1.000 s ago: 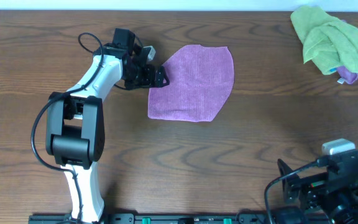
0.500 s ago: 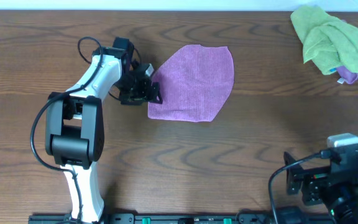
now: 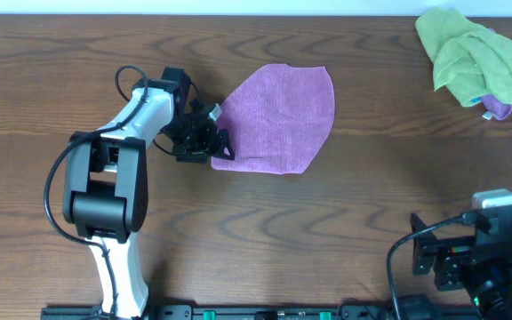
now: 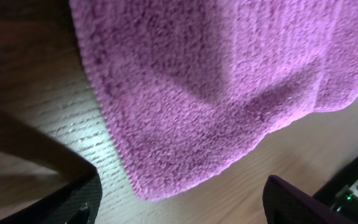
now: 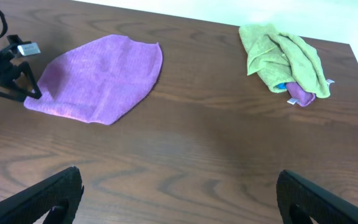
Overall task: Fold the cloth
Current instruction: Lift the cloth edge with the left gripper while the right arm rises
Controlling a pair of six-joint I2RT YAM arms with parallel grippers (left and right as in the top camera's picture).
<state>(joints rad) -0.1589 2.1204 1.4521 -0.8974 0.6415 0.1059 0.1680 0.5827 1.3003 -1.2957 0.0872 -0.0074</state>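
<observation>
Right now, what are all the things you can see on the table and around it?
purple cloth: 1, purple, spread flat on the far middle of the table
green cloth pile: 1 bunch, green with bits of purple and blue peeking out underneath, far right corner
table: 1, dark brown wood, under everything
left arm: 1, white and black, left side of the table
left gripper: 1, black, open, at the purple cloth's near-left corner
right gripper: 1, black, open, above bare table at the near right
</observation>
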